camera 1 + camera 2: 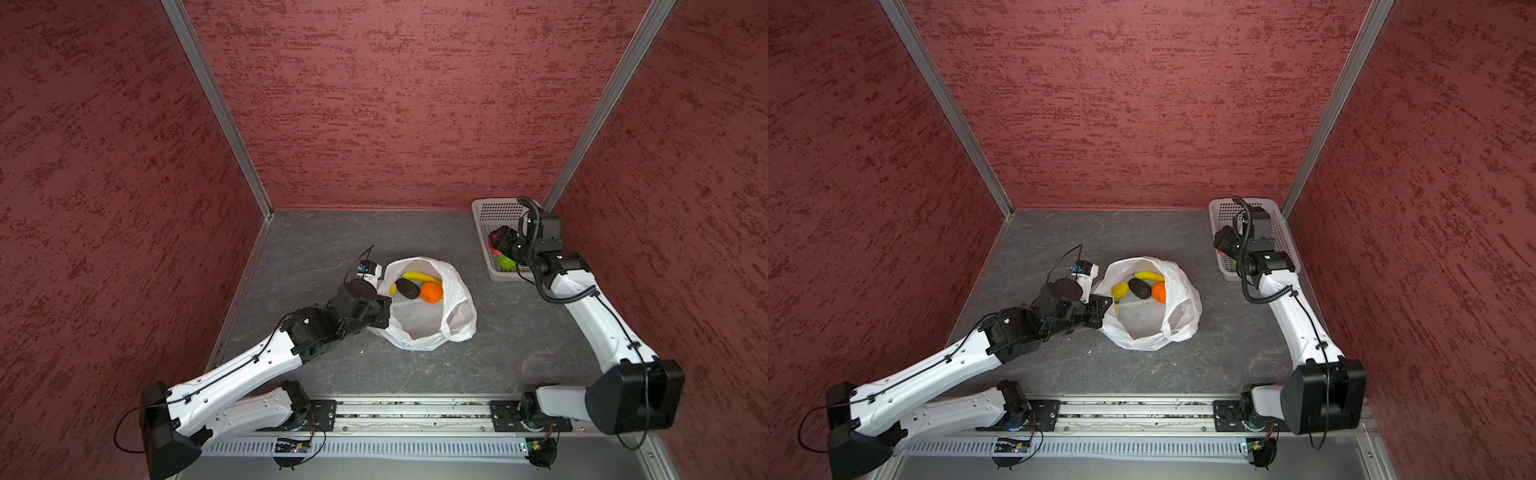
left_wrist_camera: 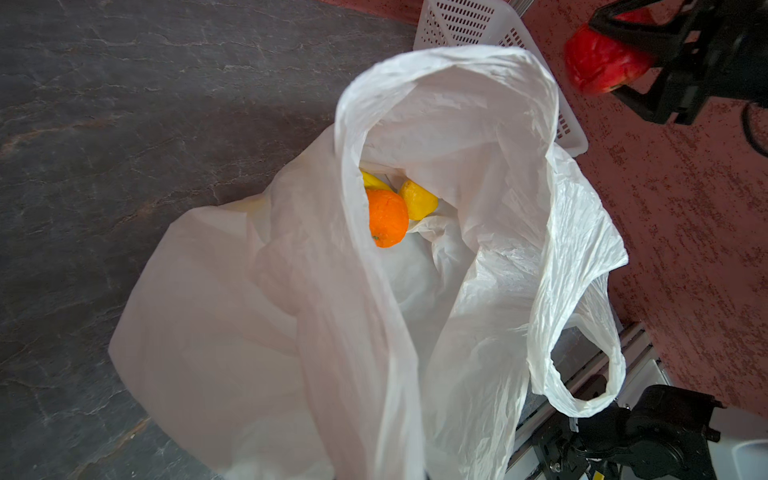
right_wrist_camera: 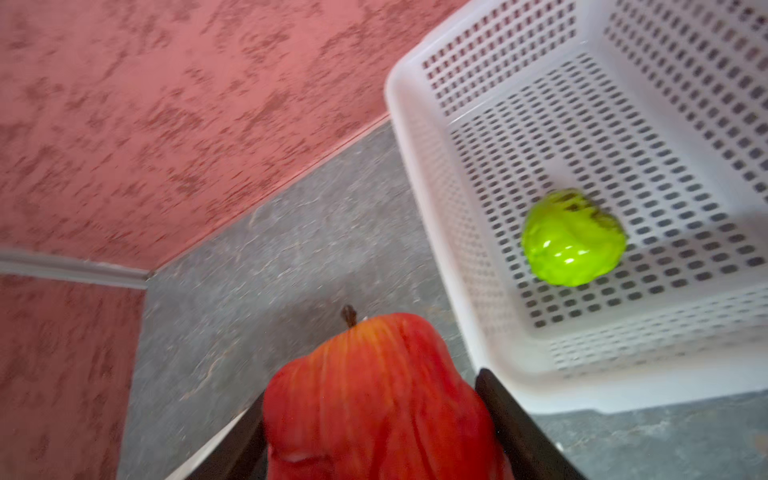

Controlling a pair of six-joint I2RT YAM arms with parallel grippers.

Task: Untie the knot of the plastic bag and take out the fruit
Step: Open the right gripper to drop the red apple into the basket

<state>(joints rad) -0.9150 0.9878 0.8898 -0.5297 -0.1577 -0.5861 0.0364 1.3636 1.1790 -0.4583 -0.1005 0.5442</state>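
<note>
The right gripper [image 3: 378, 419] is holding a red apple [image 3: 374, 370], fingers partway open, beside the basket [image 3: 648, 388] where a green apple [image 3: 573, 237] is lying, and the left gripper [image 1: 385, 315] is pinching shut on the bag [image 1: 419, 322] in the middle of the table [image 1: 311, 249], banana [image 1: 419, 276], avocado [image 1: 407, 288] and orange [image 1: 431, 292] sitting inside.

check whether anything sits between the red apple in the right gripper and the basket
Nothing visible does. The right gripper holds the red apple in the air beside the basket; the green apple inside lies close to that wall.

Grey tabletop [image 1: 316, 241]: plastic bag [image 1: 419, 322] centre, white basket [image 1: 488, 212] far-right corner.
</note>
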